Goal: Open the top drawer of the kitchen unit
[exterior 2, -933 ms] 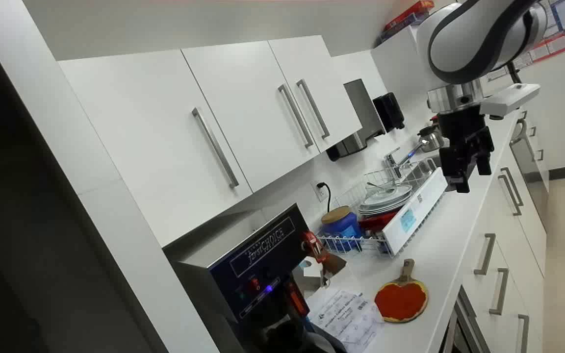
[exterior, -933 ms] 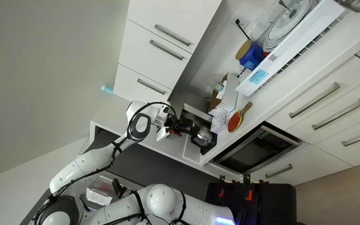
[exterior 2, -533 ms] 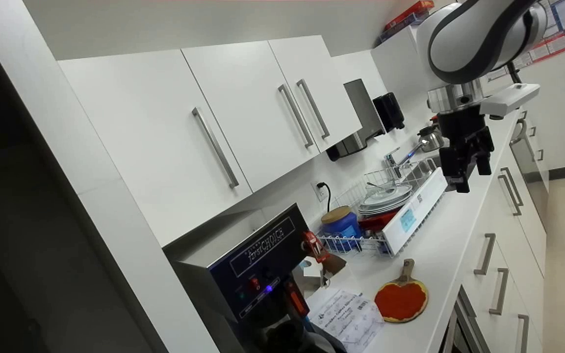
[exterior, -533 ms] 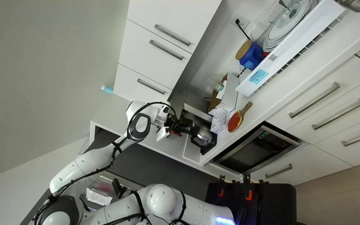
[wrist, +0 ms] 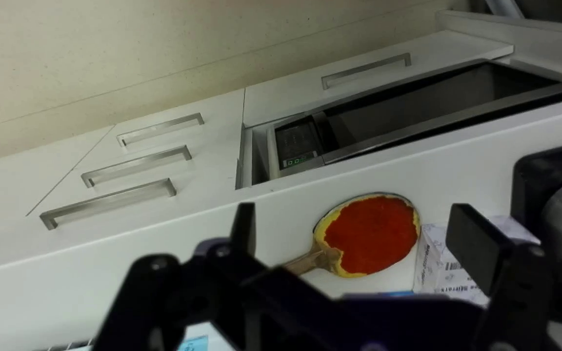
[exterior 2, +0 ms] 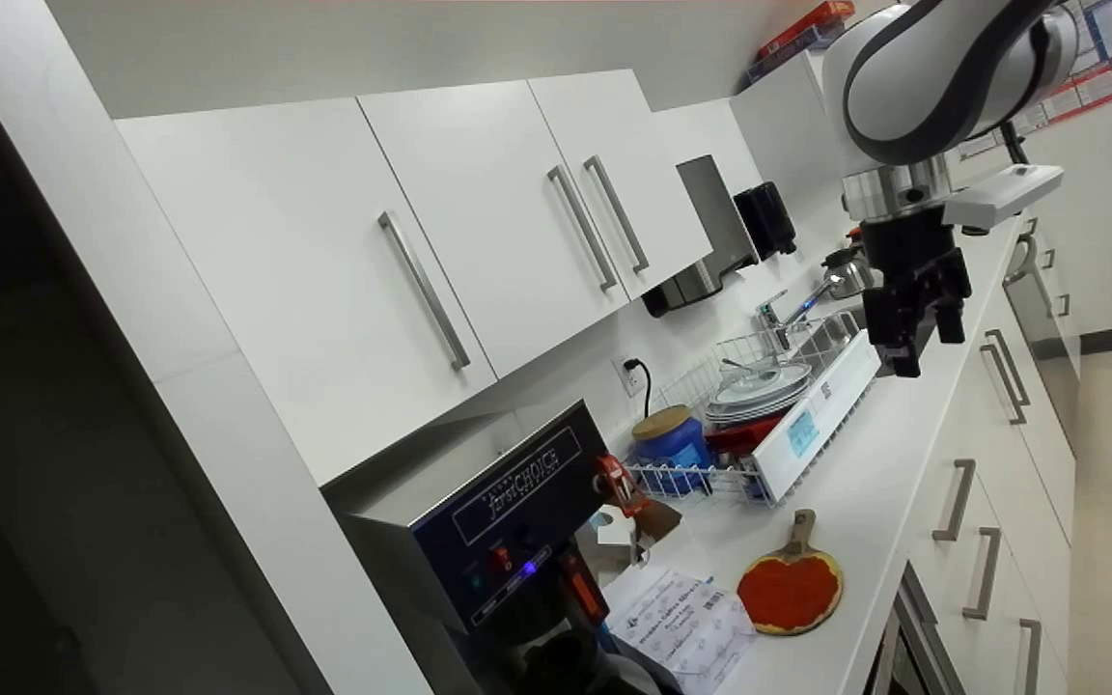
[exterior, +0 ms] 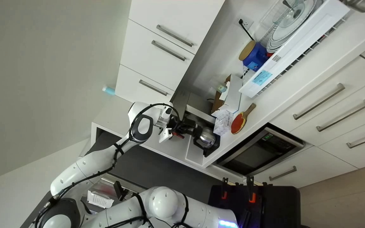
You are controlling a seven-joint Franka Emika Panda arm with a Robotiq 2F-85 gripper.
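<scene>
The gripper [wrist: 354, 217] hangs above the worktop [wrist: 66, 287], fingers [wrist: 478, 243] spread wide and holding nothing. The top drawer [exterior: 325, 91] looks closed, lower than the gripper and beyond the worktop's edge, well apart. Best to clear that edge, descend level with the bar handle [wrist: 108, 198], straddle it squarely, then pull straight outward.

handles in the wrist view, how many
4: top drawer handle, middle drawer handle and bottom drawer handle, stacked beside the black oven; the fourth handle is on the white front below it. More may lie outside the picture.
</scene>
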